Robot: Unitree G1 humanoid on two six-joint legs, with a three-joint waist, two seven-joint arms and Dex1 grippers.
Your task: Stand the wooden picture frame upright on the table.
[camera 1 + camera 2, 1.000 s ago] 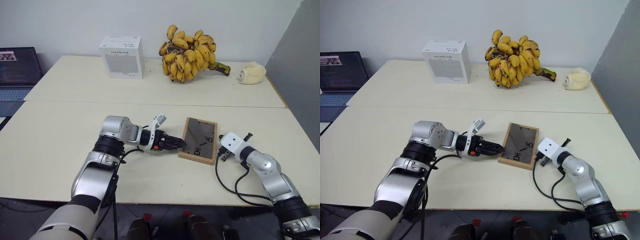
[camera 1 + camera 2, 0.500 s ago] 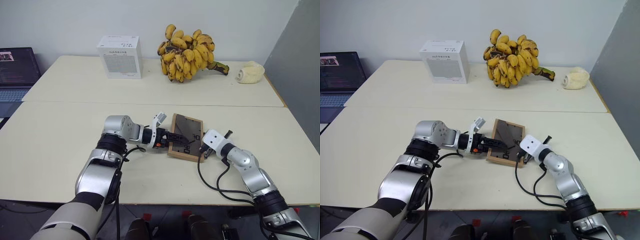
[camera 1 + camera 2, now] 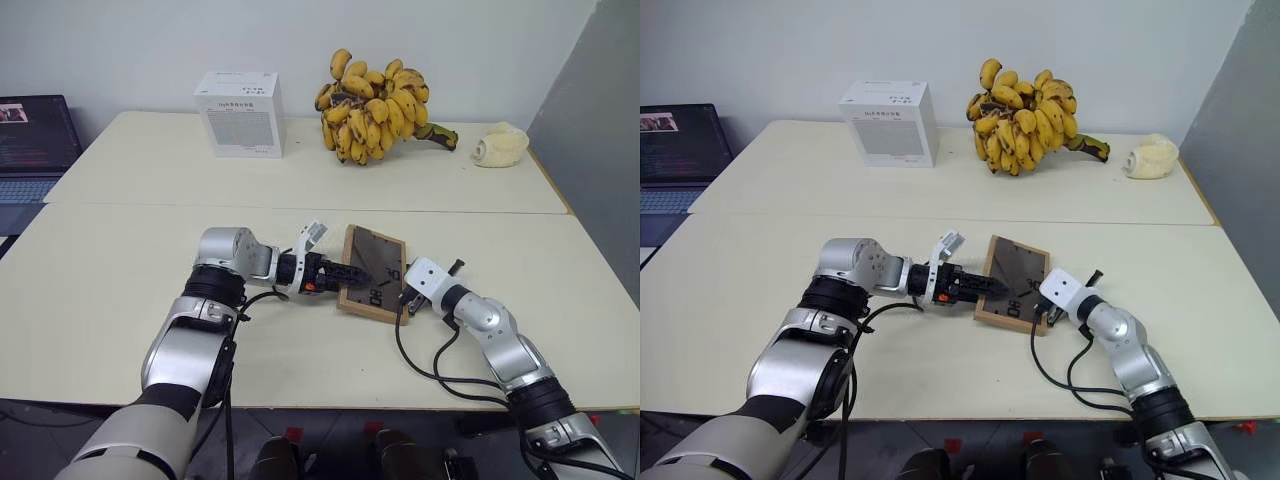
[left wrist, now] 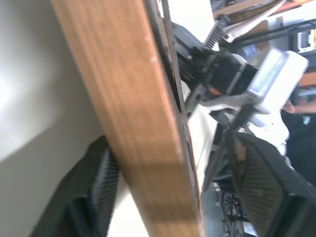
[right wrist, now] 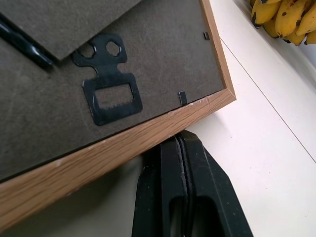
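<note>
Left tool (image 3: 352,272) half-open astride the wooden picture frame (image 3: 372,271) edge; shut right tool (image 5: 174,157) props underneath: close firmly before tilting up

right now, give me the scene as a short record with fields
frame: wooden picture frame, dark back panel up, tilted with one edge raised, not yet upright
left gripper: left gripper with its fingers either side of the frame's near-left edge
right gripper: right gripper shut, fingertips under the frame's right edge
surface: table
far side: white box, bunch of bananas, pale lumpy object
far left: laptop
</note>
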